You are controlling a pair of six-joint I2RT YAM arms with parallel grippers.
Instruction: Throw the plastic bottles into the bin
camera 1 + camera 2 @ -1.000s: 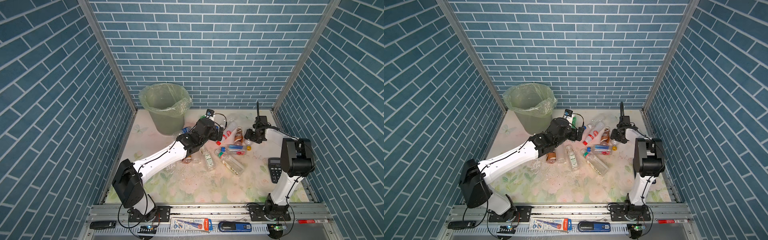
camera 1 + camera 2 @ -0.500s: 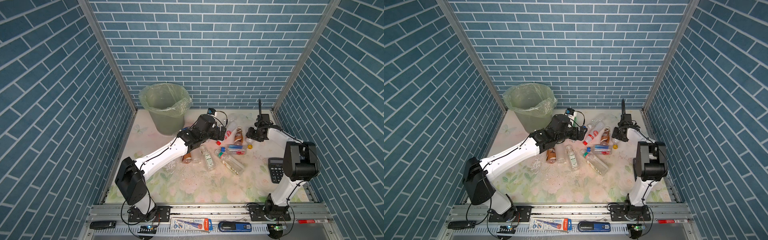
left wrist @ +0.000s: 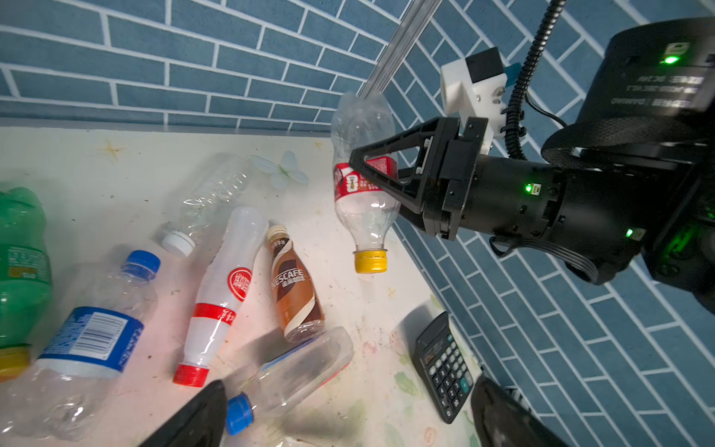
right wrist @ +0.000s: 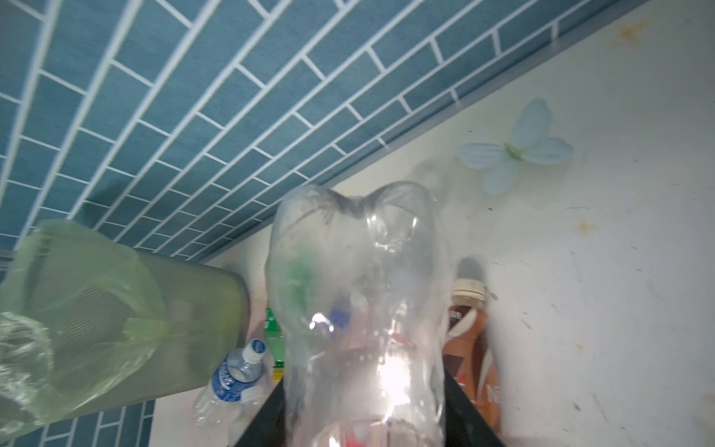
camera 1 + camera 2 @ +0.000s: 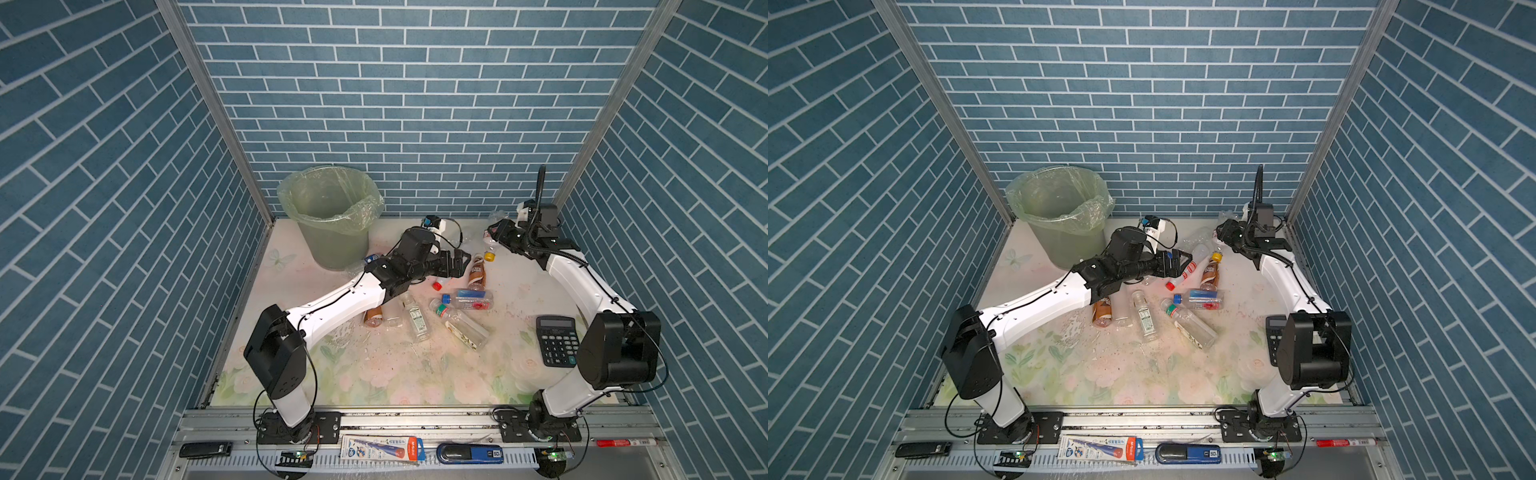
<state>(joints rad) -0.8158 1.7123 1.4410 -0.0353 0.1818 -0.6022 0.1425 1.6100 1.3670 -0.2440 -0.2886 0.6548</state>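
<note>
A: Two claws on show. How does each stand?
B: The right claw (image 3: 371, 170) is pinching a clear yellow-capped bottle (image 3: 363, 220) at its red label. The bottle hangs cap down, lifted off the surface (image 5: 374, 374) near the back right corner. The left claw (image 5: 460, 262) is spread wide with nothing between its fingers, high over the pile.
A: Where do the rest lie?
B: On their sides, mid-surface. A brown bottle (image 3: 296, 286) lies just beside a white bottle (image 3: 224, 294) with a red cap. A green bottle (image 3: 19, 263) lies nearer the bin, with several clear ones around them.
A: And the bin?
B: The bin (image 5: 334, 245) stands upright at the back left, well apart from the held bottle. A black calculator (image 5: 557, 340) lies by the right arm.
</note>
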